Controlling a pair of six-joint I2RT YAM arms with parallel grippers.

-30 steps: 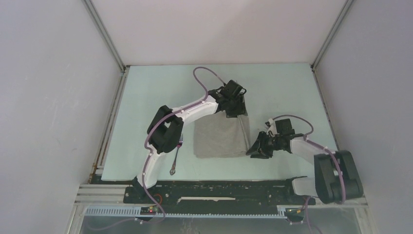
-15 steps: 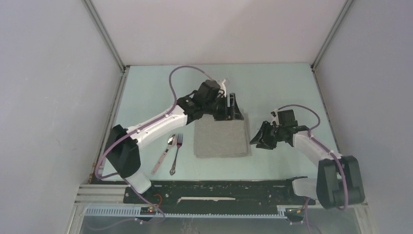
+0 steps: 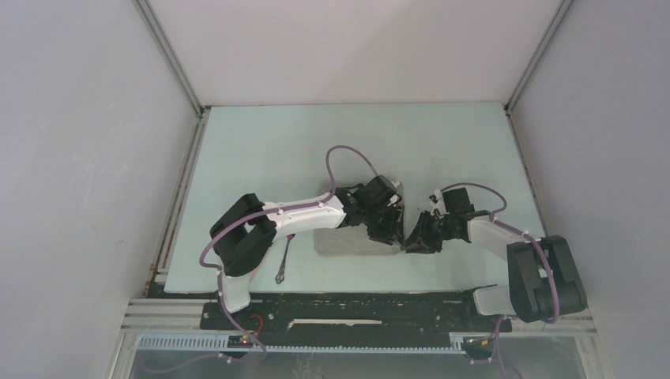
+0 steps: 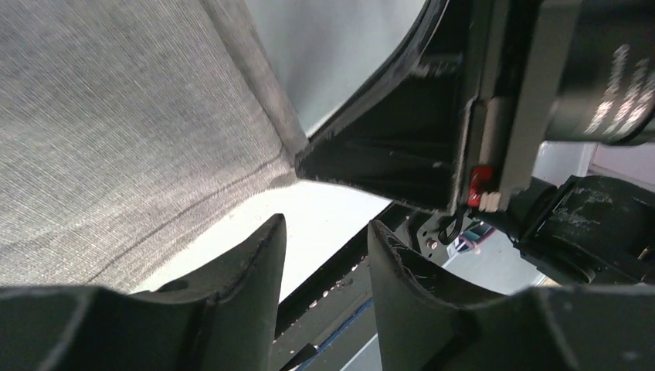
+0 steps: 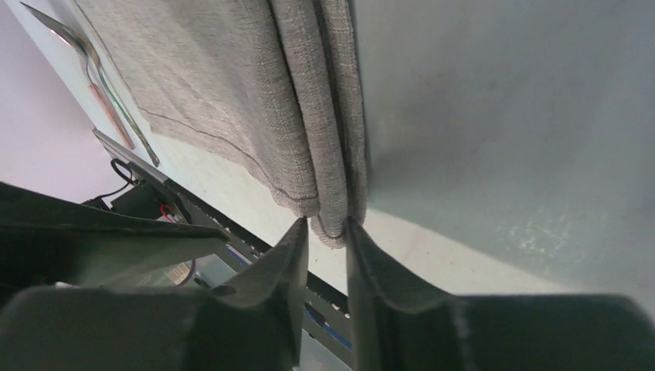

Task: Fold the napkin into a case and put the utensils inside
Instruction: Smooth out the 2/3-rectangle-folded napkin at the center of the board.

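**A:** From above?
**B:** The napkin (image 3: 351,242) is a broad, nearly square grey shape on the pale green surface (image 3: 300,150). The left hand (image 3: 389,227) is over its 3 o'clock end, the right hand (image 3: 413,239) just beside.
**A:** Left wrist?
**B:** Coarse woven cloth lies at 10 o'clock. The black fingers (image 4: 255,263) stand apart, nothing between.
**A:** Right wrist?
**B:** The right hand's fingers (image 5: 287,255) nip the napkin's stacked, rounded folds. Shiny slim utensils (image 5: 91,58) at 10 o'clock.
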